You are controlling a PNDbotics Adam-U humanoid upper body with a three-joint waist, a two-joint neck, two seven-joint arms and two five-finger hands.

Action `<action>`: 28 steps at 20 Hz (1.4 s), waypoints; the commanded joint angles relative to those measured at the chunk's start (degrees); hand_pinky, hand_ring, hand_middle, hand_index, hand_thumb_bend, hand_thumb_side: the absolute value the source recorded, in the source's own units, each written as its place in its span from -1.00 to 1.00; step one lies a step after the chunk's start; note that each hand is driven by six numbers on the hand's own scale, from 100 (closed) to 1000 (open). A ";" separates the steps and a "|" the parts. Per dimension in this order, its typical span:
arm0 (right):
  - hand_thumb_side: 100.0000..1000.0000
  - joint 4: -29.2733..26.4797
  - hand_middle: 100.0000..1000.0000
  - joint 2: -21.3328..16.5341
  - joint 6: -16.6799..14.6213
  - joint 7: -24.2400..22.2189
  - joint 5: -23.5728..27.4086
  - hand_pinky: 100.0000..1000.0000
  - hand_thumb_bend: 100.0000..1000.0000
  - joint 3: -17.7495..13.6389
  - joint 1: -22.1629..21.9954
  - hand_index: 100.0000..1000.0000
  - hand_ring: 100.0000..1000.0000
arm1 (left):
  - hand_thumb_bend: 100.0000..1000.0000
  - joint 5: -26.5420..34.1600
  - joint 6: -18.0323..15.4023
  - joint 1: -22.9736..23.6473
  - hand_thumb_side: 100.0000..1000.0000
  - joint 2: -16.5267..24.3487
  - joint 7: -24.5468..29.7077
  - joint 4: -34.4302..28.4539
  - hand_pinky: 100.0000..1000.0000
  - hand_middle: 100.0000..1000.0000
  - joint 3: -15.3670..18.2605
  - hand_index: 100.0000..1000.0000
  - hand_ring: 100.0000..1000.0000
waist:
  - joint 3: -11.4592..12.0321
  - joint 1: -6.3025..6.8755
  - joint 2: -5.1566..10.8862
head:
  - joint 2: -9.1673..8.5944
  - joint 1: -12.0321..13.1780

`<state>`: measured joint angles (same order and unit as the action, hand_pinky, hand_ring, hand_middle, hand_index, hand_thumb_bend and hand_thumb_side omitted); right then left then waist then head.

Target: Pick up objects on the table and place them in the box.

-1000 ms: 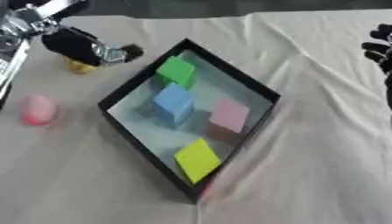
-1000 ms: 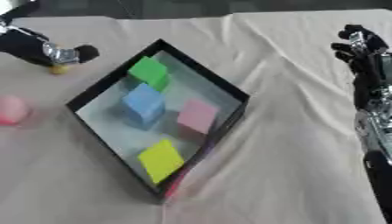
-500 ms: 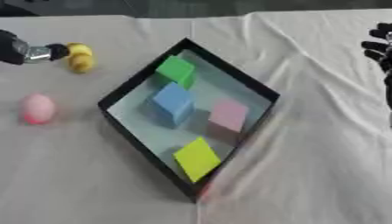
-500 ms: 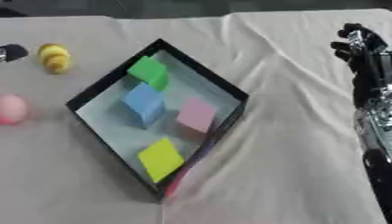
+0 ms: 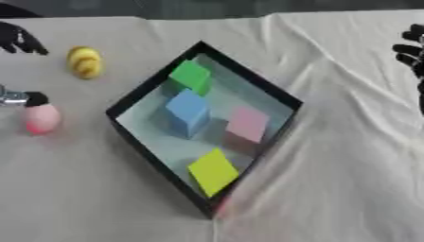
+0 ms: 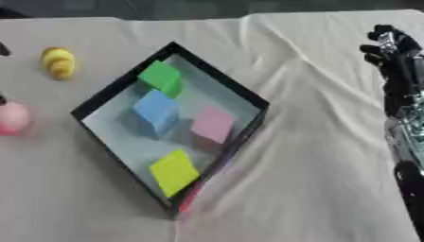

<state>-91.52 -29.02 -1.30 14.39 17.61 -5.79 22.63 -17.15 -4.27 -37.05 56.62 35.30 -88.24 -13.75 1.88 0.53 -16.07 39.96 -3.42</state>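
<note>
A black box lies askew mid-table and holds a green block, a blue block, a pink block and a yellow block. Left of the box a yellow ridged object lies on the cloth, with a pink rounded object nearer me. My left hand shows at the left edge, open. Its dark fingers are spread up by the yellow object, and its thumb tip is just above the pink one. My right hand rests open at the right edge, fingers up.
A wrinkled cream cloth covers the table, with folds running right of the box. My right forearm runs down the right edge. The table's far edge is at the top of the view.
My left hand moved away from above the yellow object, which stays on the cloth, and drew back to the left edge. Its thumb is now down by the pink object. The right hand has not moved.
</note>
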 commanded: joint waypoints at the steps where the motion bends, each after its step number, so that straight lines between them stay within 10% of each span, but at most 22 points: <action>1: 0.23 -1.25 0.44 -2.03 -0.03 0.25 -0.34 0.65 -1.00 -0.35 0.41 0.52 0.43 | 0.12 1.95 1.16 0.48 -0.10 3.71 1.20 -1.03 0.64 0.52 0.34 0.65 0.62 | 0.06 0.17 2.06 | -0.09 0.46; 28: 0.27 -1.13 0.43 -1.02 0.28 0.51 -0.56 0.65 -1.00 -0.19 0.21 0.52 0.43 | 0.22 -18.52 4.87 -2.65 -0.69 -4.16 -8.87 13.03 0.54 0.50 -4.89 0.54 0.58 | -1.13 0.36 1.48 | -1.17 2.47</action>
<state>-91.52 -28.98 -1.06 14.77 17.37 -5.61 22.37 -34.84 0.60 -38.65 51.42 27.12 -75.60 -18.99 0.77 0.54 -16.07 39.60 -1.09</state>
